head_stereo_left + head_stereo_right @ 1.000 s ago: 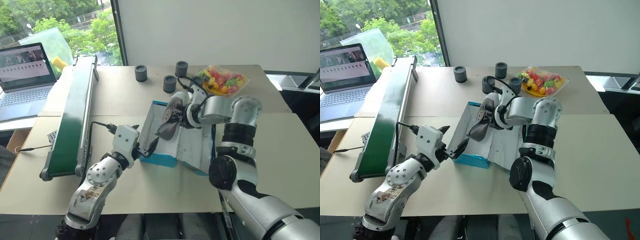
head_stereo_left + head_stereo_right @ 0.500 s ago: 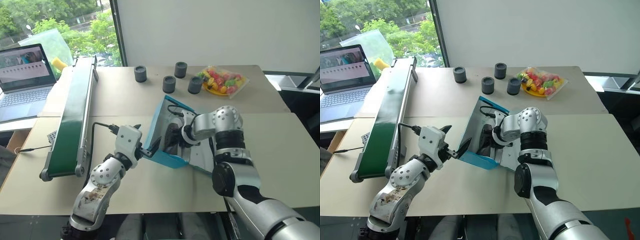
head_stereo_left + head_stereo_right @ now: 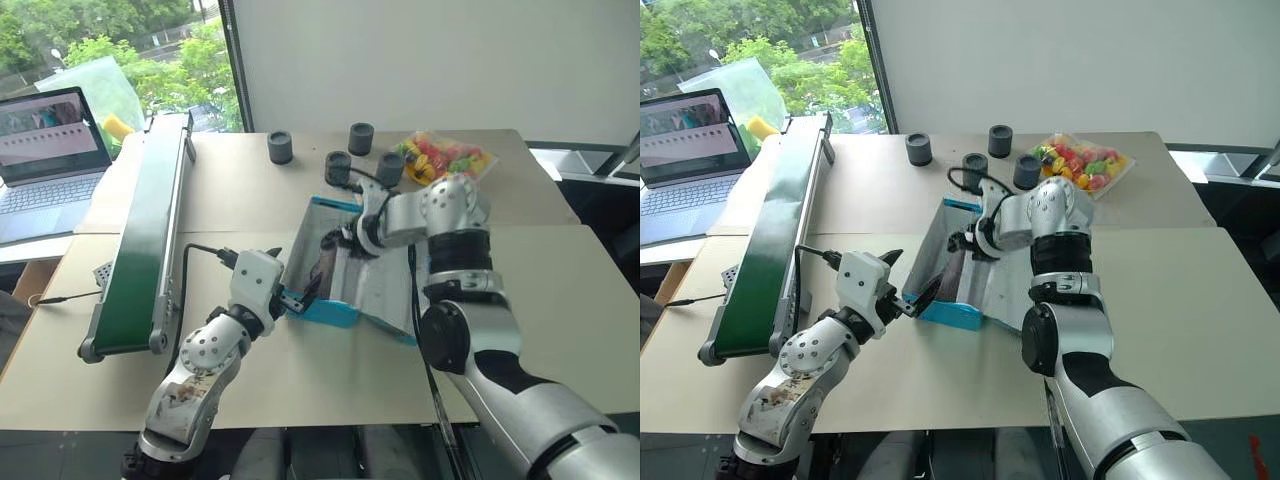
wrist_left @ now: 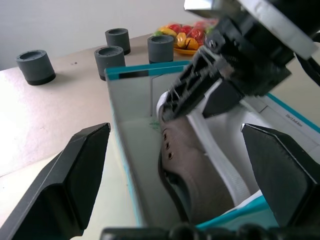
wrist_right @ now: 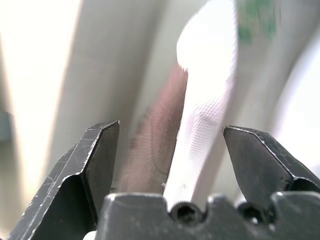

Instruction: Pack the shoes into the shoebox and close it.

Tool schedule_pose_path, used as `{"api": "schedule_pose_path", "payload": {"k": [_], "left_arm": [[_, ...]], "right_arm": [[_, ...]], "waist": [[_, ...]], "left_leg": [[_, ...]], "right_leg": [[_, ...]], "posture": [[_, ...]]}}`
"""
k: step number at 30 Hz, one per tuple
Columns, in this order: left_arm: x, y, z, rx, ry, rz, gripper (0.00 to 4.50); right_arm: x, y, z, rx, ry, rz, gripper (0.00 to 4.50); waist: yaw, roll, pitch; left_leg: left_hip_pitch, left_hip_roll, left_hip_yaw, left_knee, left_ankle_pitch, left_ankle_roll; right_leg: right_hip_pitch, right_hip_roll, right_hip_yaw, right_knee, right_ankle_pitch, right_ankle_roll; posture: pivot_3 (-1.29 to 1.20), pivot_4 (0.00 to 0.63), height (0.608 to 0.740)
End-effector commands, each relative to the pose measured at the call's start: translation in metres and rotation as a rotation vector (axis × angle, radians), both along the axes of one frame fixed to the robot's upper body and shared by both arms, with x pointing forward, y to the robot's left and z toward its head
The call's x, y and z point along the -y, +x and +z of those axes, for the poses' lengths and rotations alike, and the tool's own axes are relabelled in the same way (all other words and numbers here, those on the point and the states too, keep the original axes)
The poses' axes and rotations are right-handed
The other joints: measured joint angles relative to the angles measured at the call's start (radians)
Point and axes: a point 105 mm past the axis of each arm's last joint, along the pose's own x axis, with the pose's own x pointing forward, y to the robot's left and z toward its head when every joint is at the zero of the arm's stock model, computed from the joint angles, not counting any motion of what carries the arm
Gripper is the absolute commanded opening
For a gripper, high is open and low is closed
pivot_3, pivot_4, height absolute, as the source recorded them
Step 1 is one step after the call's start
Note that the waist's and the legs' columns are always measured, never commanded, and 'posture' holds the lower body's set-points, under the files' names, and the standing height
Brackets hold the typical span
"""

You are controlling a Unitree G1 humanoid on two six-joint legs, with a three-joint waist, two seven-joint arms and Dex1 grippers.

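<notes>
- One shoe [image 4: 192, 172] lies on its side inside the shoebox [image 3: 322, 308], toe toward the box's far end, white sole against the inner wall — you can see only this one, so the second shoe's whereabouts can't be told.
- Your right gripper [image 4: 192, 92] hangs just above the box's far end, over the shoe's toe; its fingers [image 5: 95, 150] are spread wide with the shoe's sole between them, and it grips nothing.
- Your left gripper [image 3: 297, 292] sits at the box's near-left corner, fingers also spread, one on each side of the box's long left wall — whether they touch the cardboard I can't tell.
- I judge the step in hand to be placing this shoe: it's in the box and let go.
- The box's hinged lid [image 3: 385, 295] lies flat open to the right of the box, on the table [image 3: 250, 190].
- Next, as I judge it, you lift the right gripper clear of the box, straight up so it doesn't drag the toe out.
- Then find the other shoe; if it's already under this one, go for the lid instead.
- Four dark cylinders [image 3: 281, 147] and a bag of coloured sweets [image 3: 450, 160] stand beyond the box's far end — keep the right arm off them as it withdraws.
</notes>
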Motion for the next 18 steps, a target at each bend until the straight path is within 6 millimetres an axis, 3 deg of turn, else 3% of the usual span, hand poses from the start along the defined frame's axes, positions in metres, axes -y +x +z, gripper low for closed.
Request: {"api": "schedule_pose_path", "payload": {"k": [1, 7, 9, 11, 13, 16, 18], "left_arm": [[0.000, -0.001, 0.019, 0.080, -0.012, -0.017, 4.50], [-0.007, 0.003, 0.019, 0.082, -0.006, 0.013, 4.50], [-0.021, 0.006, 0.018, 0.082, -0.018, 0.099, 4.50], [-0.050, 0.013, 0.020, 0.078, -0.072, 0.284, 4.50], [-0.090, 0.017, 0.022, 0.078, -0.133, 0.515, 4.50], [-0.137, 0.010, 0.019, 0.064, -0.154, 0.766, 4.50], [-0.162, -0.001, 0.014, 0.041, -0.151, 0.882, 4.50]], "right_arm": [[0.004, 0.006, 0.022, 0.098, 0.007, -0.019, 4.03], [0.005, 0.015, 0.052, 0.323, -0.011, 0.003, 4.03], [-0.004, 0.013, 0.072, 0.469, 0.029, 0.074, 4.03], [-0.021, -0.003, 0.098, 0.702, 0.066, 0.242, 4.03], [-0.036, -0.029, 0.103, 0.869, 0.070, 0.427, 4.03], [-0.042, -0.063, 0.095, 0.988, 0.120, 0.626, 4.03], [-0.040, -0.084, 0.073, 0.980, 0.120, 0.762, 4.03]], "waist": [[0.000, 0.000, 0.000], [0.000, 0.000, 0.000], [-0.004, 0.000, 0.000], [-0.004, 0.000, 0.000], [-0.005, 0.000, 0.000], [-0.003, 0.000, 0.000], [0.001, 0.000, 0.000]], "left_leg": [[0.000, 0.000, 0.000, 0.000, 0.000, 0.000], [-0.001, 0.000, 0.000, 0.000, 0.000, 0.000], [0.000, 0.000, 0.001, 0.000, 0.000, 0.000], [0.000, 0.001, 0.001, 0.000, -0.001, 0.001], [0.000, 0.003, 0.001, 0.000, -0.001, 0.001], [0.000, 0.006, 0.001, 0.001, -0.003, 0.001], [0.000, 0.007, 0.001, 0.001, -0.003, 0.000]], "right_leg": [[0.000, 0.000, 0.000, 0.000, 0.000, 0.000], [-0.001, 0.000, 0.000, 0.000, 0.000, 0.000], [-0.001, 0.000, 0.000, 0.000, 0.000, 0.000], [-0.001, 0.001, 0.001, 0.000, 0.000, 0.000], [-0.001, 0.003, 0.001, -0.001, 0.000, 0.000], [-0.001, 0.005, 0.001, -0.001, 0.000, 0.000], [-0.001, 0.005, 0.001, -0.001, 0.000, 0.000]], "posture": [[0.00, 0.150, 0.735], [0.00, 0.150, 0.735], [0.00, 0.150, 0.735], [0.00, 0.150, 0.735], [0.00, 0.150, 0.735], [0.00, 0.150, 0.735], [0.00, 0.150, 0.735]]}}
